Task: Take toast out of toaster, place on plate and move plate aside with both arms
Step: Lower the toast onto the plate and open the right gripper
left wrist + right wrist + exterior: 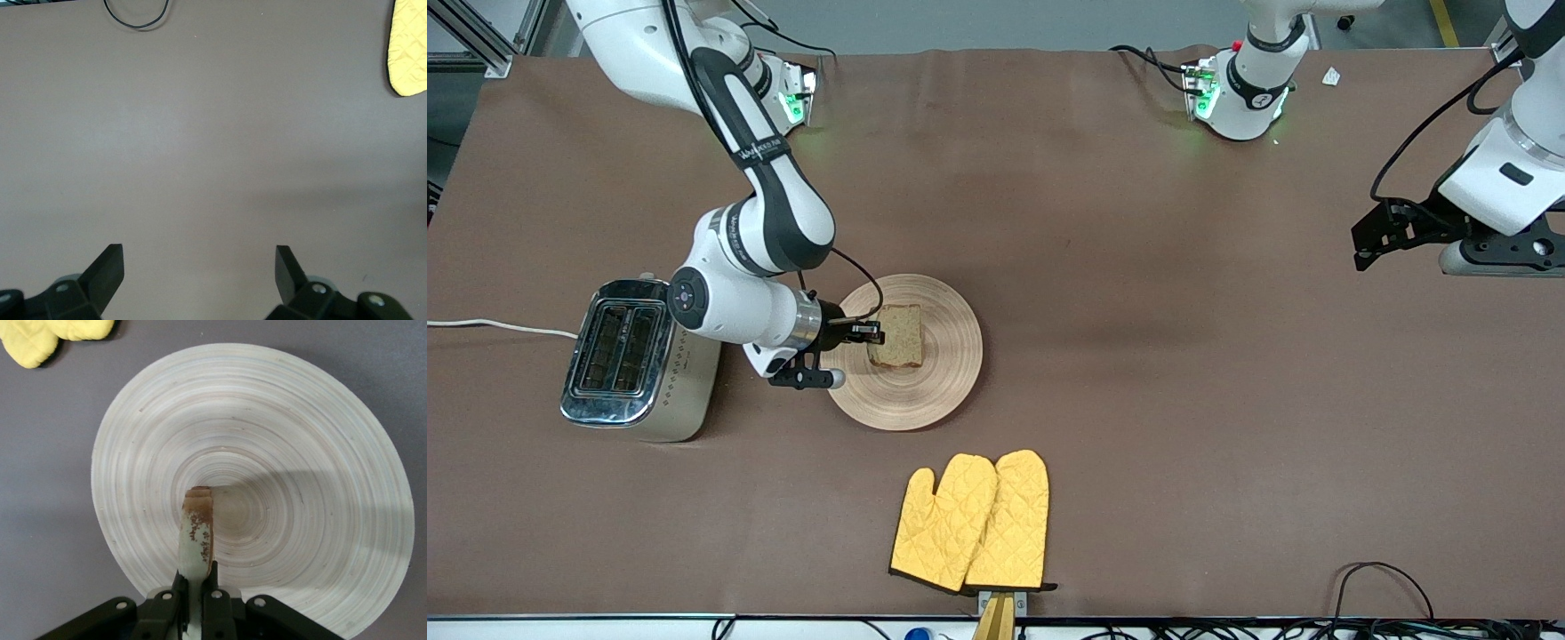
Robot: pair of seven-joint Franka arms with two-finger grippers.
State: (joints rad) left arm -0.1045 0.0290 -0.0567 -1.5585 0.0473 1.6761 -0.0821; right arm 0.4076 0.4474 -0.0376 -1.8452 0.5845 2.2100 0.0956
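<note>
**Right wrist view: toast held edge-on over the plate's middle**

Right wrist view shows the right gripper (195, 587) clamped tight on the toast (197, 533), which runs straight out from between the fingers, seen edge-on as a thin slab. Directly under the slice lies the plate (300, 440), and the toast's free end points at the centre of the ring grain. Whether the slice already touches the wood or hangs just above it cannot be told from here.

From the front view, the right gripper (863, 333) points mostly downward from its wrist, and the toast (896, 336) extends away from it over the middle of the plate (951, 373). The long axis of the slice follows the line of the fingers. So the coming move seems to turn on one thing: the plate is straight below the held slice, and letting go should lay it near the centre, not at the rim.

Outward from the wrist, on the side away from the toast, stands the toaster (640, 360), both slots showing empty. The mitts (974, 520) lie past the plate, nearer the front camera.

The left gripper (1383, 233) waits wide open, holding nothing, well apart at its own end of the table. The right arm is far nearer the plate.
</note>
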